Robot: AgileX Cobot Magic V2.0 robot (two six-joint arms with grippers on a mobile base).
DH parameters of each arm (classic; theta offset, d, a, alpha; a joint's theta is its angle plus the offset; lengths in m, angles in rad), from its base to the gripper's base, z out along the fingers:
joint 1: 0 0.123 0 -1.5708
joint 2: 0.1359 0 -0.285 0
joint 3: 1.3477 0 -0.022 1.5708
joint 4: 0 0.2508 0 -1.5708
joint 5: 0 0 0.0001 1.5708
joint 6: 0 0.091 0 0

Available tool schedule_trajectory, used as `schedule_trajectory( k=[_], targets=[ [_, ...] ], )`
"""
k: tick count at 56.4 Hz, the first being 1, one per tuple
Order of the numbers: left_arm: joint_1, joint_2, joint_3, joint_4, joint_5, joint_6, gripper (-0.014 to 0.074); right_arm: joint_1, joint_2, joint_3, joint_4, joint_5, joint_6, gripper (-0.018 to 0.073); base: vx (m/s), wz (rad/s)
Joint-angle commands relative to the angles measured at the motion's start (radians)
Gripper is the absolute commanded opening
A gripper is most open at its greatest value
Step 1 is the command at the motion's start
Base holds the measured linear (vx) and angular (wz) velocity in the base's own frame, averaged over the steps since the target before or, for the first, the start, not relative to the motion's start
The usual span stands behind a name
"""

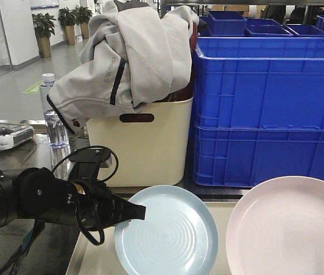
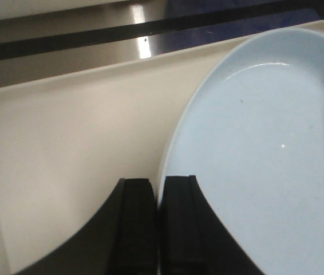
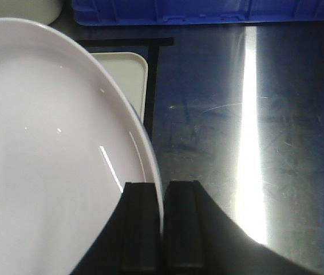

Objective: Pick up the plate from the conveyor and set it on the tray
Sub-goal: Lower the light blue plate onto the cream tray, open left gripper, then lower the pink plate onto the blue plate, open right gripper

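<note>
Matte black left arm (image 1: 33, 200) with rounded joint housings, lower left, thin black cables (image 1: 98, 148) looping over it; left gripper (image 2: 157, 182) and right gripper (image 3: 163, 186) both black, ribbed.

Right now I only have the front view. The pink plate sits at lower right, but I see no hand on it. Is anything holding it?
Observer: Yes. The right wrist view shows the right hand shut on the rim of the pink plate.
Operator: And the left hand, is it really gripping the blue plate or just beside it?
Observer: Gripping. In the left wrist view the left hand has one finger on each side of the rim of the blue plate, with the cream tray showing beside the plate.
</note>
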Motion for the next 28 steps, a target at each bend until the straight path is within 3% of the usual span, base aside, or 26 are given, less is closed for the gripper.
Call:
schedule_trajectory(
  k=[1, 7, 16, 19, 24, 28],
  targets=[
    [-0.006, -0.05, -0.04, -0.029, -0.055, -0.001, 0.0244, -0.007, -0.006, -0.029, 0.001, -0.077, -0.001, -0.0012, 0.0, 0.0],
    [-0.006, -0.05, -0.04, -0.029, -0.044, 0.003, 0.0331, -0.007, -0.006, -0.029, 0.003, -0.078, -0.001, -0.0012, 0.0, 0.0],
    [-0.005, -0.079, -0.041, -0.023, -0.014, 0.052, 0.0393, -0.006, -0.004, -0.029, 0.033, -0.111, -0.002, -0.0012, 0.0, 0.0],
    [-0.004, -0.127, -0.041, -0.007, -0.018, 0.11, 0.0393, -0.006, 0.007, -0.029, 0.08, -0.162, -0.005, -0.0012, 0.0, 0.0],
    [-0.004, -0.185, -0.041, 0.014, -0.019, 0.126, 0.0372, -0.006, 0.035, -0.029, 0.155, -0.216, -0.024, -0.0012, 0.0, 0.0],
    [-0.004, -0.238, -0.041, 0.049, -0.009, 0.125, 0.0304, -0.006, 0.077, -0.029, 0.243, -0.243, -0.079, -0.0011, 0.0, 0.0]
  ],
)
